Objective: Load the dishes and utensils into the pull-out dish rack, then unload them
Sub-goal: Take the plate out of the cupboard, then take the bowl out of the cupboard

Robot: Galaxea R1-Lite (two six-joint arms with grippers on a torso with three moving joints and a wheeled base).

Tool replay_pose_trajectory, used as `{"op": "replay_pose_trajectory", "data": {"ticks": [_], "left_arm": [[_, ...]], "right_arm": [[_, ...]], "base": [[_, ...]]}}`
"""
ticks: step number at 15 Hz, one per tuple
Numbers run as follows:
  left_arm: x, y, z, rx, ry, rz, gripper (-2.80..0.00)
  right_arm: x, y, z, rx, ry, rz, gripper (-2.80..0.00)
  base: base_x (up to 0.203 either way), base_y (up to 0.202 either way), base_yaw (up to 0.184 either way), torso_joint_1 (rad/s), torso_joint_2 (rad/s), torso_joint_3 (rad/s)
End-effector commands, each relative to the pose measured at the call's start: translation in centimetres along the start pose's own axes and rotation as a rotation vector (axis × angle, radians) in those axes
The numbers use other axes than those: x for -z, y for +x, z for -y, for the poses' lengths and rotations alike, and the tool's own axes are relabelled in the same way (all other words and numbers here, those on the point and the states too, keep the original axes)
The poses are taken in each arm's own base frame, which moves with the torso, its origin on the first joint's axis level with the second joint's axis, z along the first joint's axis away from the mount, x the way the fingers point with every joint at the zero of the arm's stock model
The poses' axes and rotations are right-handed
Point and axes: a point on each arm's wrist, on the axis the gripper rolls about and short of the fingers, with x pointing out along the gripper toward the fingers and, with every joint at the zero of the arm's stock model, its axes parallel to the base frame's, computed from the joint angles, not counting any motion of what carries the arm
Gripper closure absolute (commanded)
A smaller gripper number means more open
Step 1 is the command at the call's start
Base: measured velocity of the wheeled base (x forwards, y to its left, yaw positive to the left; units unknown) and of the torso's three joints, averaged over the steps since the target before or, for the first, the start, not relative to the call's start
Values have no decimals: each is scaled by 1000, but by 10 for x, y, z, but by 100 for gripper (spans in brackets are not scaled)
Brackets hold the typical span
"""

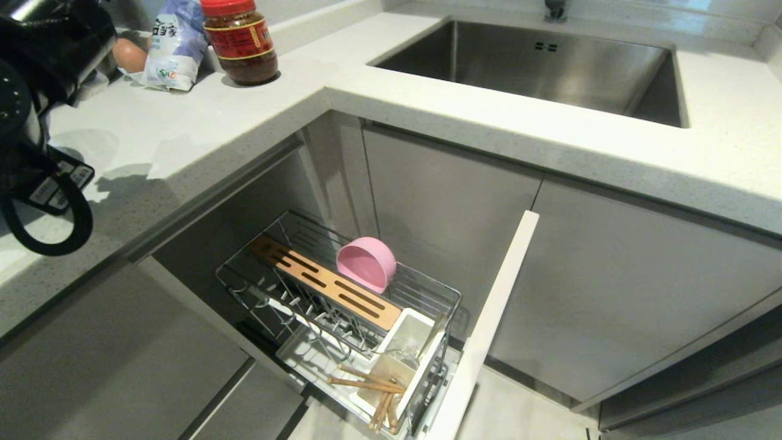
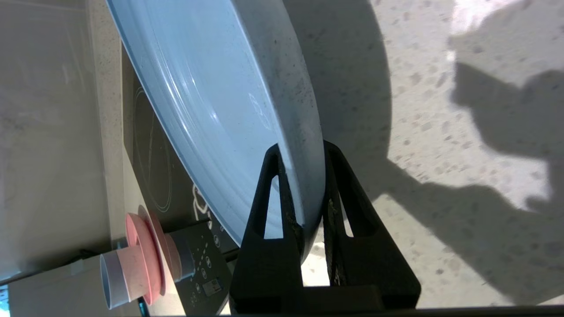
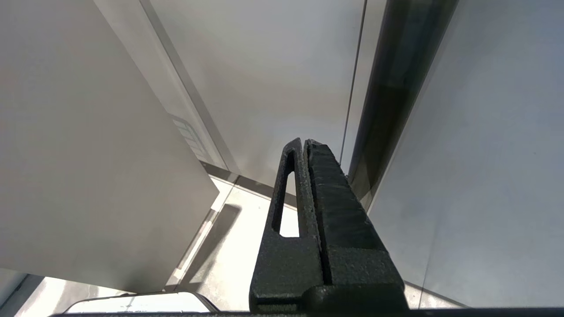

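- Head view: the pull-out dish rack (image 1: 342, 293), a chrome wire basket with prongs and a slotted wooden strip (image 1: 327, 284), stands drawn out below the speckled white counter (image 1: 183, 140). A small matte pink bowl (image 1: 366, 264) rests on its side behind the strip. Light wooden chopsticks (image 1: 372, 391) and a slim silver fork (image 1: 431, 342) sit in the white rectangular utensil cup (image 1: 406, 351).
- Left wrist view: the left gripper (image 2: 303, 185) is clamped on the rim of the round, flat, light blue matte plate (image 2: 211, 97), held on edge above the counter.
- Right wrist view: the right gripper (image 3: 305, 143) hangs beside grey cabinet panels (image 3: 273, 66), fingers pressed together, empty.
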Motion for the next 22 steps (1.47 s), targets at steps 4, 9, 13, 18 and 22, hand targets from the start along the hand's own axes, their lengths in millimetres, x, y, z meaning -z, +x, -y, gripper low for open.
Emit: {"op": "replay_pose_trajectory", "data": {"ticks": [4,9,13,18,22], "left_arm": [[-3,3,6,-3,23,-9,0],[-4,5,10,-1,34,-16,0],[-4,4,9,0,27,-13,-280],[-2,0,2,2,-11,9,-280],[1,-15,-13,24,-110,88,-280]], "right_arm": [[0,0,0,0,1,5,0],[0,0,0,0,1,5,0],[0,0,0,0,1,5,0],[0,0,0,0,1,5,0],[0,0,0,0,1,5,0]], "base": [[0,0,0,0,0,0],[0,0,0,0,0,0],[0,0,0,0,0,0],[0,0,0,0,0,0],[0,0,0,0,0,0]]}}
